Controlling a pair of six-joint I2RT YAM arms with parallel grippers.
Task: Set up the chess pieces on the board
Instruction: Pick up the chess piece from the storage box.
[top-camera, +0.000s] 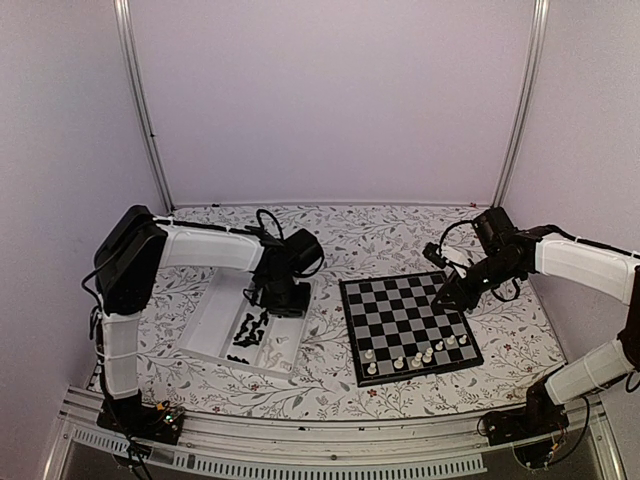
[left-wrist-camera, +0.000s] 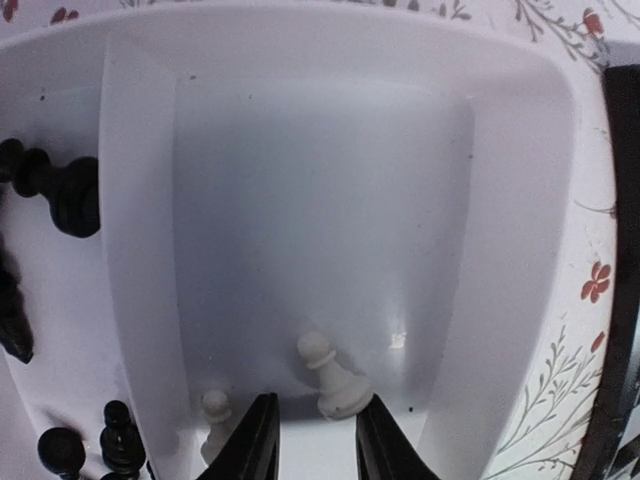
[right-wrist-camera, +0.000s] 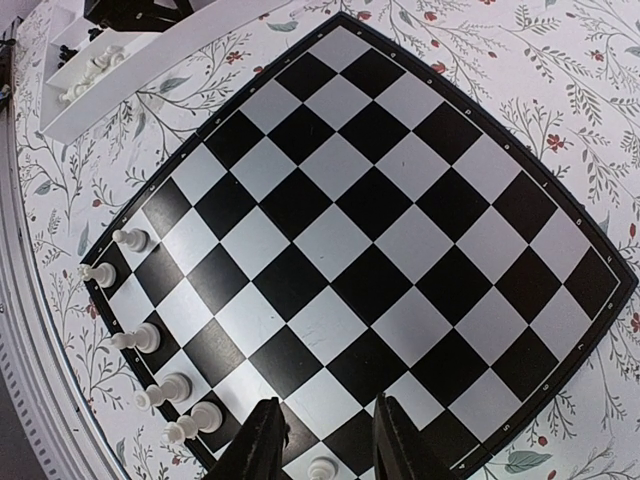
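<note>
Start at the near left, where your left gripper (left-wrist-camera: 318, 404) is down inside the plastic tray (left-wrist-camera: 520, 200). Its fingers stand partly apart and released, flanking the base of a white pawn (left-wrist-camera: 333, 380) that seems to lie on its side on the tray floor; I see no pinch on it. To take it cleanly, I'd centre the gap over the pawn's body rather than its head, lower until the tips almost meet the floor, and close slowly so it doesn't squirt out. A second white piece (left-wrist-camera: 214, 415) lies just outside the finger nearer the divider (left-wrist-camera: 135, 250), so keep that finger off it. This compartment holds a few more white ones, and across the divider lie several black pieces (left-wrist-camera: 60, 190). Right of the tray, the board (right-wrist-camera: 400, 230) carries a row of white pieces (right-wrist-camera: 135, 338) along its near edge and no black ones. Farther off, your right gripper (right-wrist-camera: 325, 408) hangs over the board's far right part, fingers parted and holding nothing.
</note>
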